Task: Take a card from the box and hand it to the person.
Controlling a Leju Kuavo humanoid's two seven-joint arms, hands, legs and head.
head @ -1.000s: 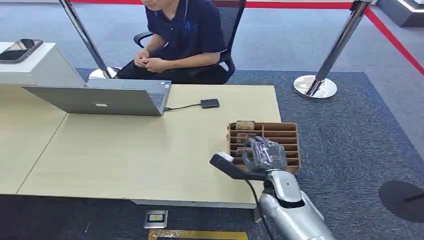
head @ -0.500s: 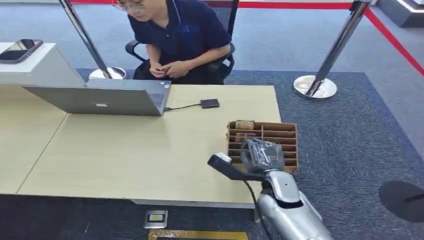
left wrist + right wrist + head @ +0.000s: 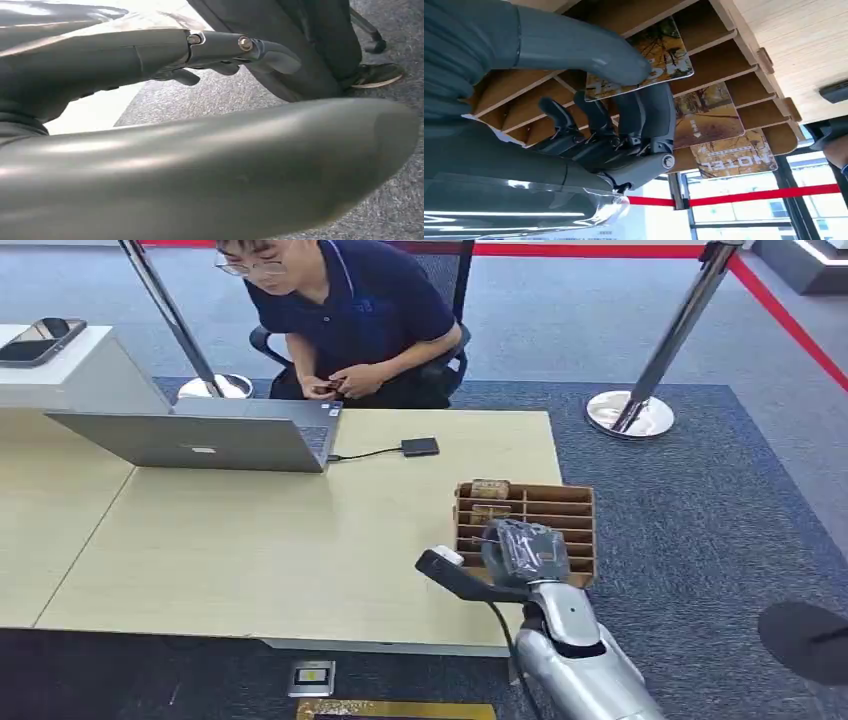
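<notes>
Box (image 3: 560, 510) sits at the table's (image 3: 250, 550) right edge, laptop (image 3: 200, 435) far left, person (image 3: 350, 320) seated behind the table.

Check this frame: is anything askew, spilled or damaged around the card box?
Nothing stands out. The box sits flat near the table's edge, its cards standing in their slots. The right hand pinches one card, which sits at an angle to the others, as expected mid-pick. No spill or damage shows.
</notes>
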